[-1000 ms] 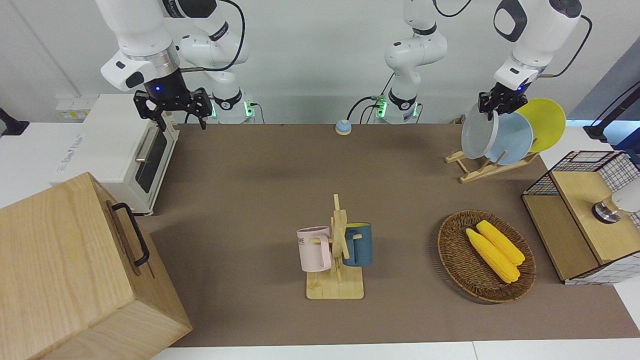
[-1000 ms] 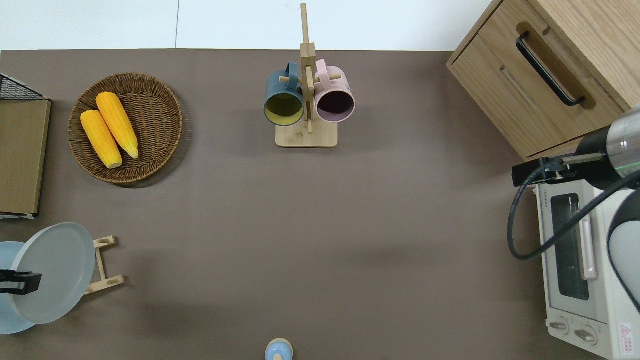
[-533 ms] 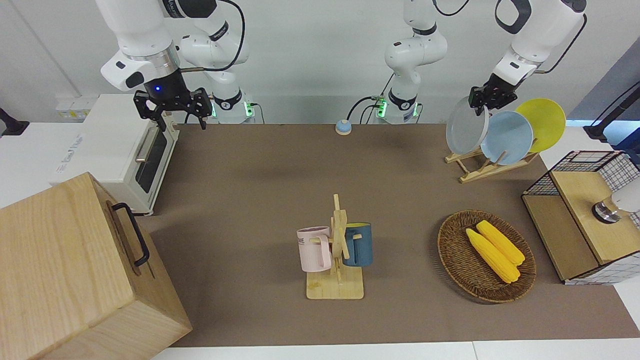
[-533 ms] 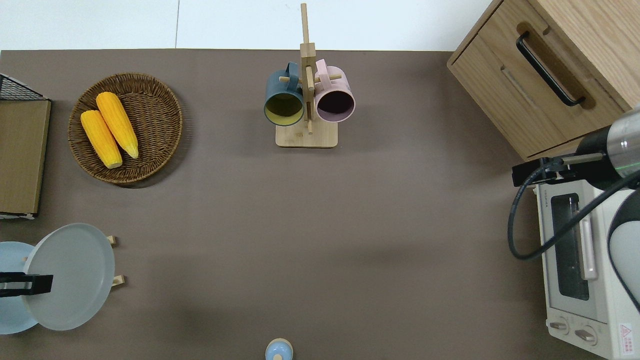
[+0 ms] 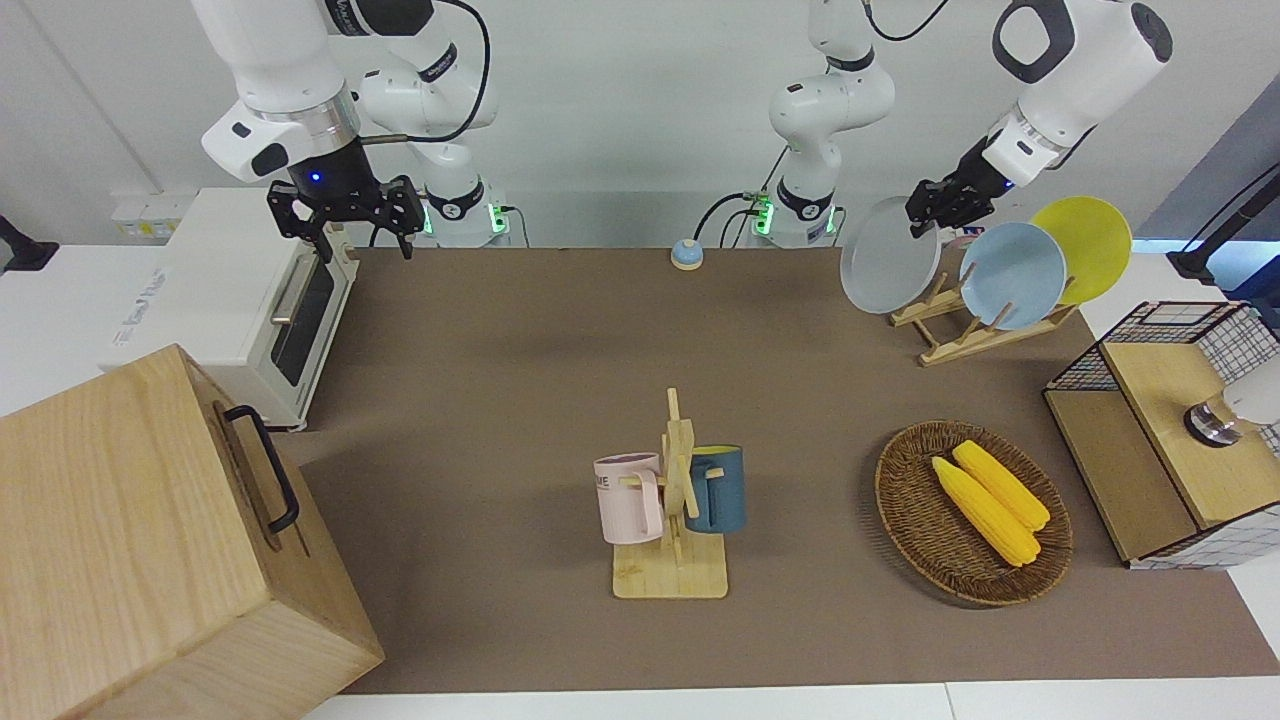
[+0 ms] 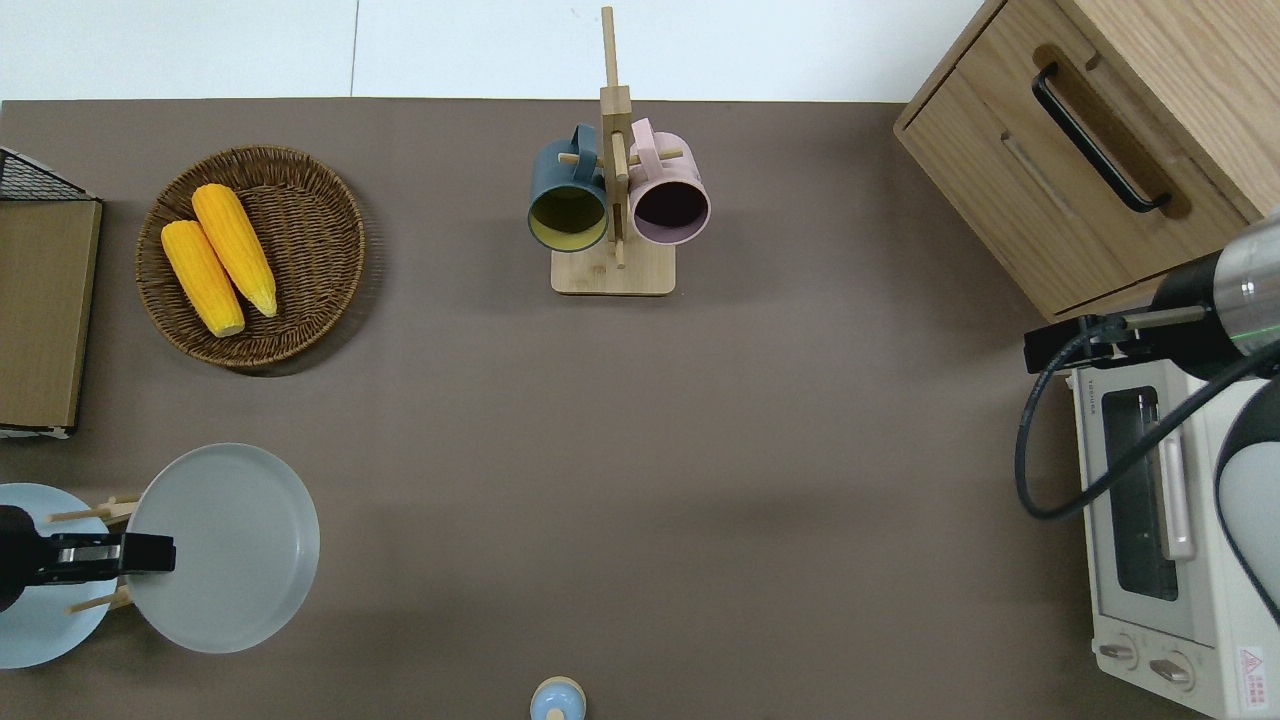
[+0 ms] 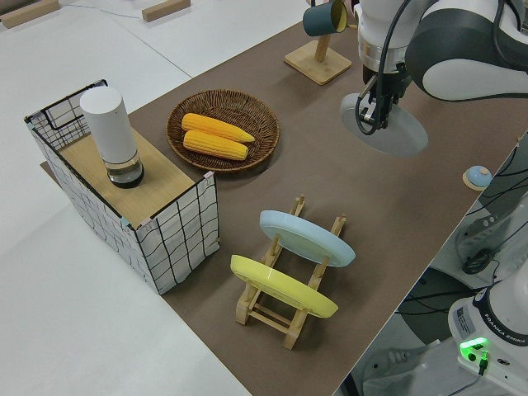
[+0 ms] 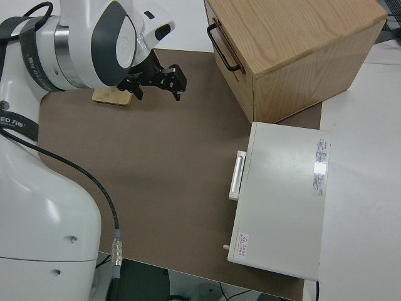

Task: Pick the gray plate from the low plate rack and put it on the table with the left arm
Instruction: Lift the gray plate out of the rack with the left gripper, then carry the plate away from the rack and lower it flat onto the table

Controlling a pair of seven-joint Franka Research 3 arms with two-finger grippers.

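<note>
Gripping the gray plate (image 6: 225,548) by its rim, the left gripper (image 6: 148,554) holds it in the air, clear of the low plate rack (image 5: 950,330) and over the bare table (image 6: 640,450) just beside the rack's end. From overhead the plate shows nearly its full round face, while the front view shows it tilted, its rim pinched at the top edge. The left side view adds what the others hide: the rack's pegs, with the light blue plate (image 7: 306,237) and the yellow plate (image 7: 282,285) leaning in their slots and the slot toward the table's middle vacant. Farther from the robots sits a wicker basket (image 6: 330,240) holding two corn cobs (image 6: 218,255), and a mug stand (image 6: 613,190) with a dark blue and a pink mug. The right arm is parked, its right gripper (image 8: 158,84) spread open in the right side view, near the white toaster oven (image 8: 285,200) and wooden cabinet (image 8: 294,44).
</note>
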